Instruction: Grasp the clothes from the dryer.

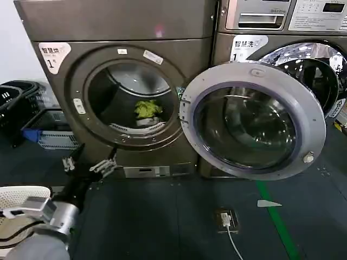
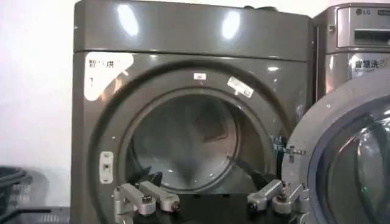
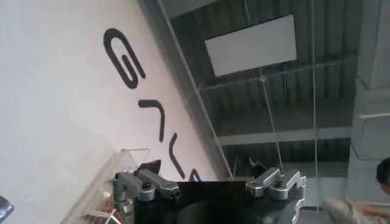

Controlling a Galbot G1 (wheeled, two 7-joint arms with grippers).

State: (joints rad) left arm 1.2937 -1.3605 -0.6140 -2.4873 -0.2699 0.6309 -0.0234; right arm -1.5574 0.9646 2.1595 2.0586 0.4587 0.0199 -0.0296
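The clothes (image 1: 147, 110) lie deep inside the dryer (image 1: 124, 81) drum, well beyond the left gripper (image 1: 89, 163), whose jaws are spread; the right gripper (image 3: 210, 185), jaws also spread, points at the ceiling.

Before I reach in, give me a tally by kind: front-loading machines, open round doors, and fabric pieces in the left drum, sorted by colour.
Bronze-grey metal front-loading machines: 2, the dryer and its LG-labelled neighbour
Open silver-rimmed round glass doors: 1
Lime yellow-green fabric pieces: 1
White to pale grey fabric pieces: 1
Total: 5
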